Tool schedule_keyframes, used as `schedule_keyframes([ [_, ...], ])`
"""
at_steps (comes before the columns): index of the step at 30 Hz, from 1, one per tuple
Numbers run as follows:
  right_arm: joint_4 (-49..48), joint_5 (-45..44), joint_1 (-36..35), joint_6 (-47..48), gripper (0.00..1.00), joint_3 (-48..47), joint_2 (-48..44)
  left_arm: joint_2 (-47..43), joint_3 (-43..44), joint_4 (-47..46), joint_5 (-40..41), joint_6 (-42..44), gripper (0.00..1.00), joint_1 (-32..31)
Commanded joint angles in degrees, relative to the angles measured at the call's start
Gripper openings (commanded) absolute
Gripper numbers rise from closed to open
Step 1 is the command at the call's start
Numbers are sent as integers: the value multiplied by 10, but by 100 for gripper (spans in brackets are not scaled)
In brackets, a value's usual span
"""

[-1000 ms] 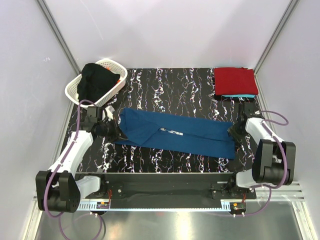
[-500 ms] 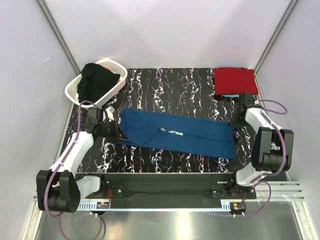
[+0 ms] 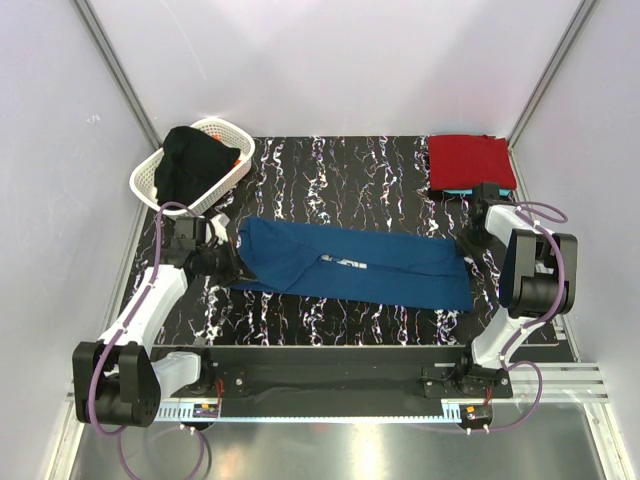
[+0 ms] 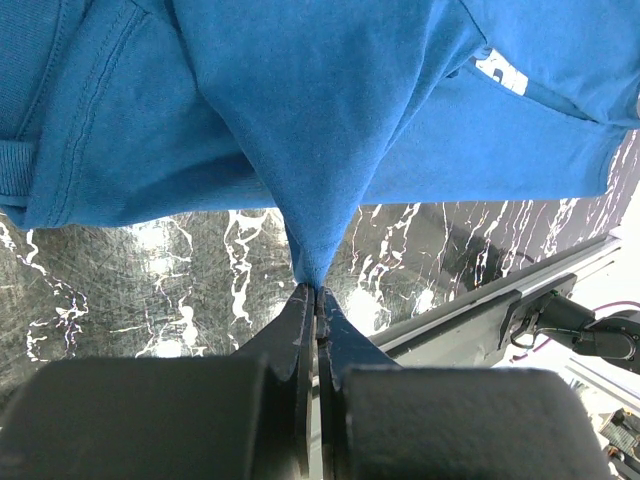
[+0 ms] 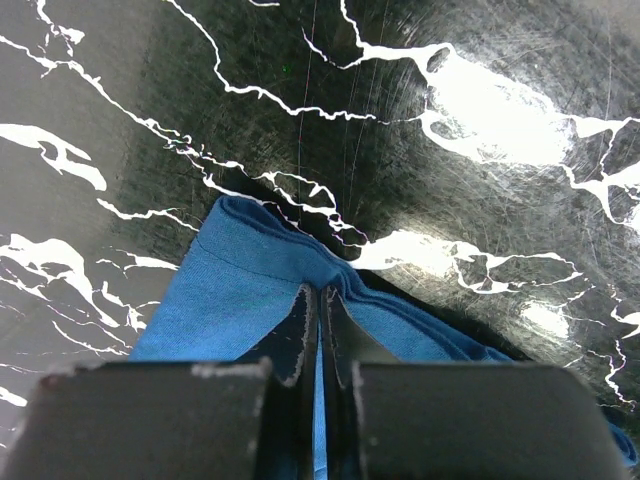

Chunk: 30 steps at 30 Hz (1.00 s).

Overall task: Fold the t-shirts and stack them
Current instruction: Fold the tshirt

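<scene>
A blue t-shirt (image 3: 350, 268) with a small white chest print lies folded lengthwise across the middle of the black marbled table (image 3: 350, 175). My left gripper (image 3: 222, 258) is shut on its left end; in the left wrist view the cloth (image 4: 330, 120) rises in a peak from the pinched jaws (image 4: 317, 292). My right gripper (image 3: 466, 243) is shut on the shirt's right edge, the blue hem (image 5: 260, 250) bunched between its fingers (image 5: 321, 295). A folded red t-shirt (image 3: 470, 160) lies on a turquoise one (image 3: 462, 189) at the back right.
A white lattice basket (image 3: 150, 180) holding dark cloth (image 3: 195, 158) with a bit of orange stands at the back left. White walls close in the table on three sides. The arm bases and a metal rail (image 3: 340, 405) run along the near edge.
My right gripper moved a little along the shirt's right edge and shut on it. The left gripper kept its hold on the left end.
</scene>
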<state>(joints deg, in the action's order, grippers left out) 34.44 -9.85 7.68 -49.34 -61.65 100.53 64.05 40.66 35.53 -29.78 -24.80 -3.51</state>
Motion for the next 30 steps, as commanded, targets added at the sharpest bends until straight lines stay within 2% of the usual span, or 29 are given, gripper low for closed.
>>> schedule_keyframes([
  [1,-7,-30,3,-2,0,-7,-1,-14,-1,-21,-13,11,0,3],
  [4,-6,-25,3,6,6,-5,-12,-13,-3,-23,-12,11,0,3],
  [5,-7,-25,3,7,12,-4,-14,-11,-2,-23,-13,11,0,3],
  [10,-7,-16,3,11,12,-7,-17,-14,-4,-24,-15,11,0,2],
  [13,-6,-4,3,11,19,-9,-17,-13,-3,-26,-19,12,0,3],
  [14,-7,-2,3,9,18,-9,-17,-15,-3,-24,-19,12,0,2],
  [16,-8,1,3,7,4,-10,-18,-16,-3,-26,-19,11,0,2],
  [17,-8,2,3,7,0,-11,-20,-17,-4,-25,-19,11,0,3],
  [25,-9,-2,3,19,0,-20,-44,-15,-5,-26,-17,11,0,3],
  [28,-15,9,3,21,11,-21,-39,-11,-5,-26,-20,12,0,2],
  [29,-17,11,3,21,8,-21,-38,-12,-5,-26,-20,12,0,2],
  [30,-20,12,3,21,1,-18,-35,-13,-6,-26,-19,12,0,3],
])
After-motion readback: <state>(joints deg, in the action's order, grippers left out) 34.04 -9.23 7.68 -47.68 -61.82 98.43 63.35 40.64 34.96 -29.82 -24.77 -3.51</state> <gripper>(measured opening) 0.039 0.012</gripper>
